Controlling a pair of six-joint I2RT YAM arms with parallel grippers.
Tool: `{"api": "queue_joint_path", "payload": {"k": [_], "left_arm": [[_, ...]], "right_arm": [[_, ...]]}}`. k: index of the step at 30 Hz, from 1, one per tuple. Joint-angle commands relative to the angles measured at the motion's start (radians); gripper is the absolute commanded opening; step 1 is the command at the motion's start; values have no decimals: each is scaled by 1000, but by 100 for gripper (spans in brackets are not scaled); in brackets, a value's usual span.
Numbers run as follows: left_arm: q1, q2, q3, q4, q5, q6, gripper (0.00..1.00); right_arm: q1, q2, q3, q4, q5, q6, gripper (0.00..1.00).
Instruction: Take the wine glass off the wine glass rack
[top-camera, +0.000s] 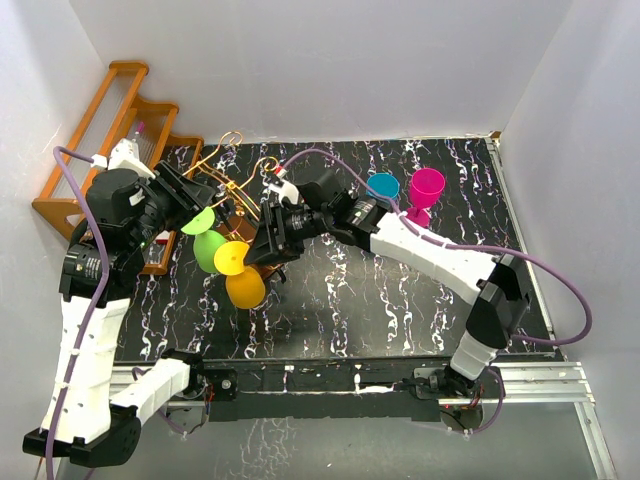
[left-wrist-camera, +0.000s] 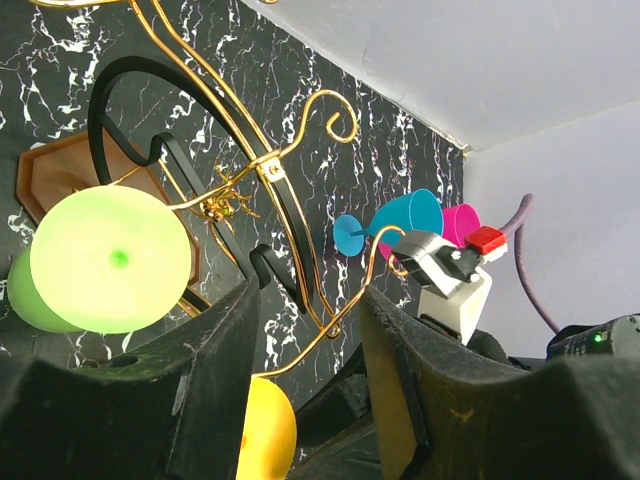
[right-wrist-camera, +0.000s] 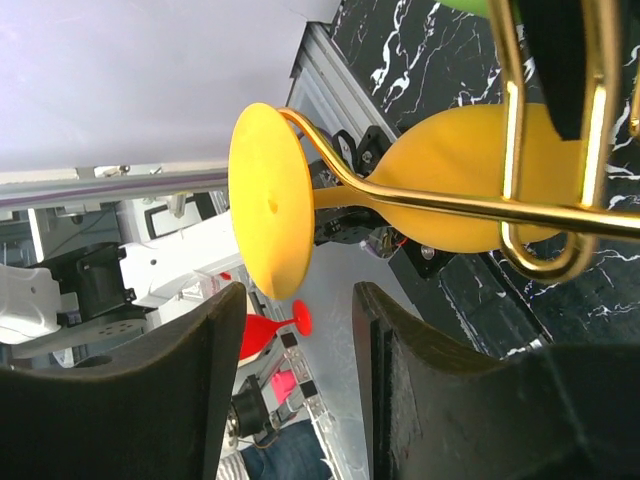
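Observation:
The gold wire wine glass rack (top-camera: 232, 172) stands at the back left on its brown base (left-wrist-camera: 50, 175). A green wine glass (top-camera: 208, 245) and a yellow wine glass (top-camera: 240, 275) hang from it by their feet. My left gripper (top-camera: 192, 196) is at the rack's left side, its jaws apart with a gold wire (left-wrist-camera: 300, 345) running across the gap; whether it touches the fingers is unclear. My right gripper (right-wrist-camera: 298, 300) is open just right of the yellow glass's foot (right-wrist-camera: 270, 200), which sits on a wire arm (right-wrist-camera: 450, 205), and holds nothing.
A blue glass (top-camera: 383, 185) and a magenta glass (top-camera: 427, 190) stand on the black marbled table (top-camera: 400, 300) at the back right. An orange-brown stepped shelf (top-camera: 110, 140) leans at the left wall. White walls enclose the table. A red glass (right-wrist-camera: 262, 330) shows beyond the table's near edge.

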Motion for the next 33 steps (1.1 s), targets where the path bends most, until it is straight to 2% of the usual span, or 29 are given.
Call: {"api": "queue_joint_path", "payload": {"k": [1, 10, 23, 33], "left_arm": [[-1, -18, 12, -8, -9, 2, 42], [-1, -22, 12, -17, -14, 7, 42], [0, -30, -10, -9, -13, -2, 42], [0, -33, -12, -2, -10, -16, 42]], "right_arm": [[20, 22, 66, 70, 1, 6, 48], [38, 64, 103, 76, 33, 1, 40], [40, 19, 74, 120, 80, 13, 8], [35, -47, 33, 244, 144, 125, 8]]}}
